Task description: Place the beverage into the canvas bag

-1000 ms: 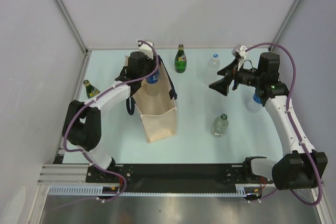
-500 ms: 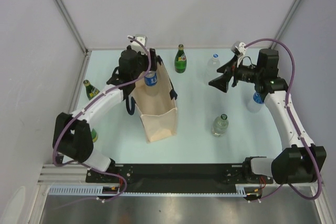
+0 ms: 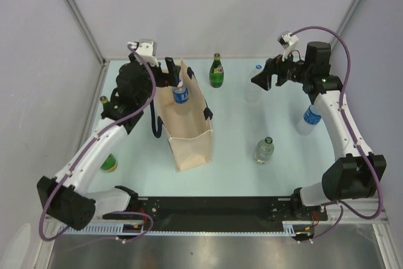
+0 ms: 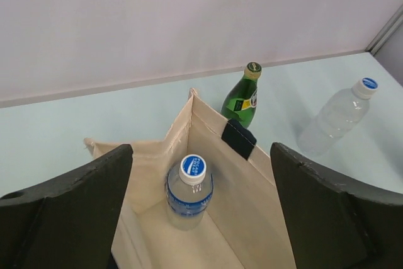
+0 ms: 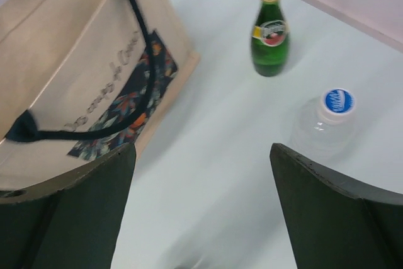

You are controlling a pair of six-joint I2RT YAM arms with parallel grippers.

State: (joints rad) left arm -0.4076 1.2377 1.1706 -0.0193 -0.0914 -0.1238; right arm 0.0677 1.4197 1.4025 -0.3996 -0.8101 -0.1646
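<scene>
Your desk (image 3: 239, 174) is the pale surface. The canvas bag (image 3: 189, 127) stands upright on it left of centre, mouth open, and one navy handle (image 3: 155, 124) droops down its left side. Treat the bag as soft cloth. I'd expect its walls to fold or tip if you brush them, so work from straight above the mouth.

Your left gripper (image 3: 169, 75) hangs over the bag's far end with its jaws spread wide and nothing in them. The left wrist view looks down between the fingers into the bag. Your right gripper (image 3: 263, 77) is likewise spread and empty, toward the far right corner and above a clear blue-capped bottle (image 3: 254, 83) by the far edge.

The beverage (image 4: 189, 192) is a clear plastic bottle with a blue band and a white-and-blue cap. It stands upright inside the bag at its far end, and no finger touches it — to my eye that one is delivered.

If you go for the blue-capped bottle next, I judge it fairly weighty with liquid, thin-walled enough to dent, and slick. Close across the body just under the shoulder, not on the cap. The green bottle (image 3: 216, 72) by the far edge looks like glass — stiff, smooth and breakable — so grip its body squarely.
</scene>
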